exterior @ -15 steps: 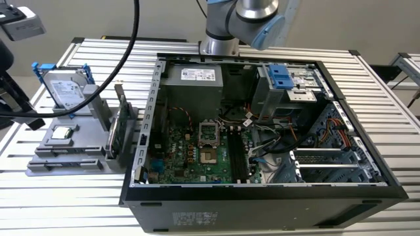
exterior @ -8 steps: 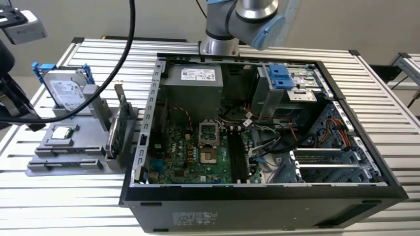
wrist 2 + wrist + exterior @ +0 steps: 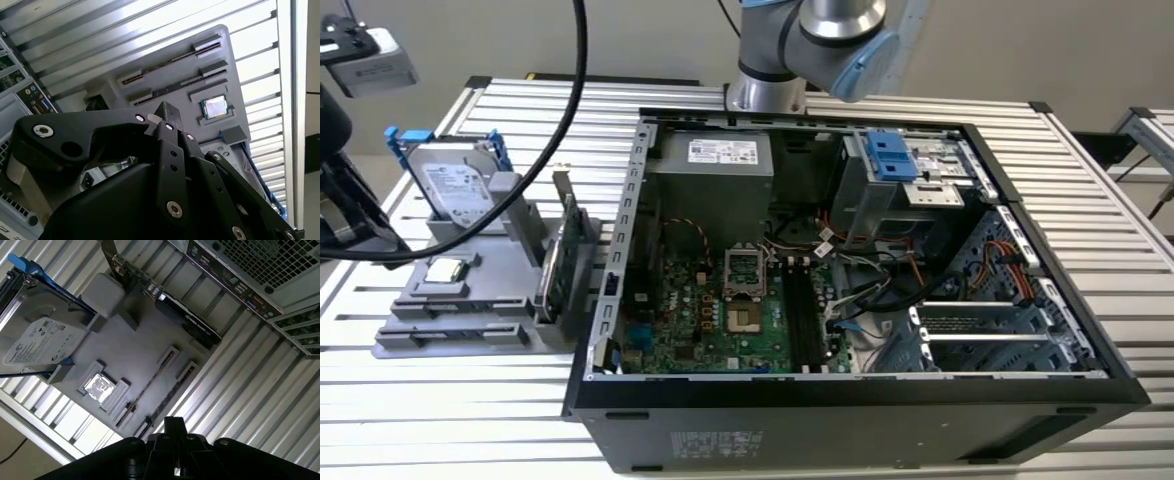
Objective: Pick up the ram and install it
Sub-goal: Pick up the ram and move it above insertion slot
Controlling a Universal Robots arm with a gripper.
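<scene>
– Two risks, I'd say. Nearest, the gripper point(image 3: 167, 114) has its fingers pressed together, pinching nothing, above the tray point(image 3: 235, 92).
– And the ram point(image 3: 172, 90)?
– On edge between two holders in that tray, just past the fingertips, untouched. If the fingers came down unspread, they would likely hit its top edge.
– The second risk?
– It's thin. An off-centre pinch could tilt it in the holders, or nudge the chip point(image 3: 215, 107) lying just beside.
– What do the other views add?
– The first wrist view adds the drive point(image 3: 37, 337) and the card point(image 3: 185, 320), standing on the tray. The exterior view, with the tray at its lower left, adds the slots point(image 3: 803, 315) mid-frame inside the case point(image 3: 854, 420). They're well apart from the ram, so a loose grip could slip on the carry.
</scene>
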